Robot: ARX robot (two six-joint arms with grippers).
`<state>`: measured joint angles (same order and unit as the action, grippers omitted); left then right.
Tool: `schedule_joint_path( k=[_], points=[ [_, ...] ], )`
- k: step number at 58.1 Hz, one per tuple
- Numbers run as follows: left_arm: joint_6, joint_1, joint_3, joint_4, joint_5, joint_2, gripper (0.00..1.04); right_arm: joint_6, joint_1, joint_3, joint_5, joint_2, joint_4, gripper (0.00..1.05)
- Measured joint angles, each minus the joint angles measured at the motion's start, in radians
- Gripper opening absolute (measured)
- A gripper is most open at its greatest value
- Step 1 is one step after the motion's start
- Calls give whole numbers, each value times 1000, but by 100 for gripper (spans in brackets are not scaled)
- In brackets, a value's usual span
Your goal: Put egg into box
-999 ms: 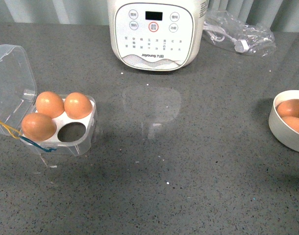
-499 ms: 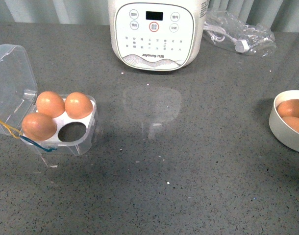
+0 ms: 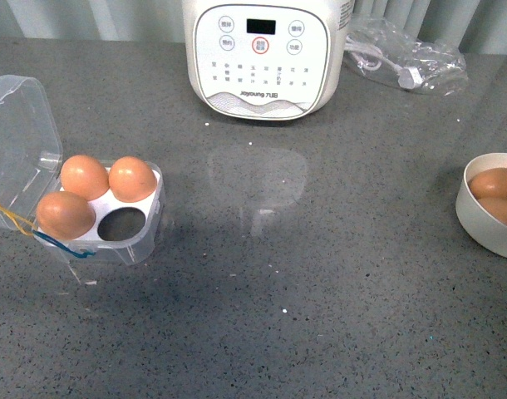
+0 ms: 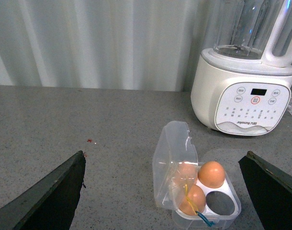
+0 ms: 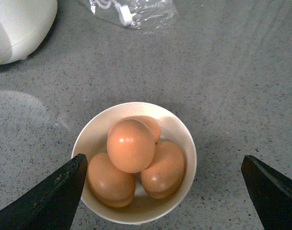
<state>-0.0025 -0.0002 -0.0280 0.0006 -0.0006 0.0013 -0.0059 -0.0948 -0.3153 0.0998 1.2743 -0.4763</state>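
While both claws stand spread wide and hold nothing, the items lie thus on the grey speckled tabletop [image 3: 320, 291]. Box [image 3: 147, 239]: clear plastic, four cells, white inner tray, near the left edge; lid [image 3: 21, 125] swung open toward that edge; yellow and blue strings [image 3: 62, 246] at its near left corner. Three brown eggs [image 3: 85, 176] fill three cells; the near right cell [image 3: 123, 224] is vacant. Egg [image 5: 130, 145]: orange-brown, topmost of the pile in the white round bowl [image 5: 186, 143] at the right edge, resting on three like eggs, well apart from the box. Left claw [image 4: 163, 154]: fingers parted, facing the box. Right claw [image 5: 163, 156]: fingers parted above the bowl, one to either side of it, touching nothing. White cooker [image 3: 266, 58]: middle of the far edge. Clear bag [image 3: 407, 54] holding a white cable: far right corner.
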Motion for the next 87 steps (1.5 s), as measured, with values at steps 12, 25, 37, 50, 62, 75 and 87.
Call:
schedule_joint_path(
  k=[12, 25, 37, 50, 62, 75, 87],
  points=[
    [0, 0, 0, 0, 0, 0, 98, 14, 20, -60, 20, 121, -47, 97],
    [0, 0, 0, 0, 0, 0, 98, 13, 42, -113, -4, 240, -84, 97],
    [0, 0, 0, 0, 0, 0, 98, 13, 50, -137, -11, 307, -99, 97],
    [0, 0, 0, 0, 0, 0, 98, 8, 59, -156, -26, 368, -117, 88],
    [0, 0, 0, 0, 0, 0, 98, 6, 63, -166, -19, 395, -129, 50],
    [0, 0, 0, 0, 0, 0, 98, 5, 72, -166, -19, 391, -133, 40],
    [0, 0, 0, 0, 0, 0, 98, -2, 85, -155, -11, 303, -70, 40]
  ],
)
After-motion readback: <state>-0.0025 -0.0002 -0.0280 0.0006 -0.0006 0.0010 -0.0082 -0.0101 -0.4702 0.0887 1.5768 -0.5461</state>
